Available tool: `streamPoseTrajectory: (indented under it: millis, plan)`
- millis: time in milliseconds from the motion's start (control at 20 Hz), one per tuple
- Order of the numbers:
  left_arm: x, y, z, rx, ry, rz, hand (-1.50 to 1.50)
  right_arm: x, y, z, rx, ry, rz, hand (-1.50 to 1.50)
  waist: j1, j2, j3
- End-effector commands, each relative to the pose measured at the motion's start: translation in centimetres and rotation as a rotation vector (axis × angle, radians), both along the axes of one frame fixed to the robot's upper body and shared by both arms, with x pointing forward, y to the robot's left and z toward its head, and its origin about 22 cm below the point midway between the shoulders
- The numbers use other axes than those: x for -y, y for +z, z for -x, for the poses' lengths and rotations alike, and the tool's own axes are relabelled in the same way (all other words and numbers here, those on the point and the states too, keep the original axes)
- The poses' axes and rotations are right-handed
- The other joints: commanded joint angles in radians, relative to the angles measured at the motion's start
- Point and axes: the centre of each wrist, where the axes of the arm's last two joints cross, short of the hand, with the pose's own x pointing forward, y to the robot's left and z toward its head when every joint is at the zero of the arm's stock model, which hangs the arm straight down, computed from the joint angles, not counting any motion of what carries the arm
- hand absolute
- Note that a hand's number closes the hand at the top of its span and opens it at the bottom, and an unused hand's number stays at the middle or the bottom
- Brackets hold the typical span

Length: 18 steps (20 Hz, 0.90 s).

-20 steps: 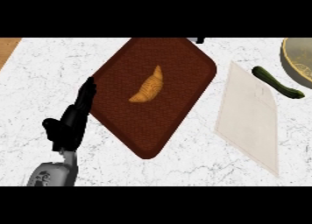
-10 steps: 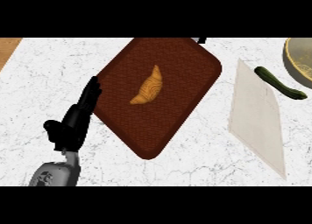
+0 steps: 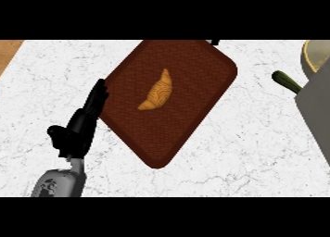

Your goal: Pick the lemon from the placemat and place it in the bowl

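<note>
Near left, left hand [image 3: 79, 131], fingers straight, holding nothing, beside placemat [image 3: 195, 120] edge; lemon [image 3: 157, 90] lying on placemat; bowl [image 3: 313, 54] far right.

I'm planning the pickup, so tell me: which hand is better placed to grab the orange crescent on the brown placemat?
Probably the left. The left hand lies open beside the left edge of the placemat, near the crescent; the right hand is not in view.

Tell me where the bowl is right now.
Head view: the bowl sits at the upper right edge, partly cut off, just right of a dark green vegetable, far from the placemat.
</note>
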Motion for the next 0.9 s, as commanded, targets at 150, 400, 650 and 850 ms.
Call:
streamPoseTrajectory:
  millis: [150, 400, 650, 850]
  plan:
    - [0.8, 0.7, -0.9, -0.001, 0.006, -0.002, 0.00, 3.0, -2.4, 2.3, 0.007, 0.061, -0.242, -1.50, -0.006, 0.002, 0.002]
    - [0.8, 0.1, -0.1, 0.011, 0.009, 0.010, 0.00, 2.8, -3.3, 2.4, 0.117, 0.177, -0.276, -1.50, -0.002, -0.002, 0.001]
    - [-0.5, 0.1, -0.2, -0.012, 0.009, -0.008, 0.00, 3.0, -4.0, 2.8, 0.345, 0.178, -0.215, -1.50, 0.000, 0.000, 0.002]
    - [-0.5, 0.1, 0.1, -0.007, 0.027, -0.001, 0.00, 2.5, -1.0, 1.9, 0.462, 0.174, -0.207, -1.50, -0.007, -0.008, -0.001]
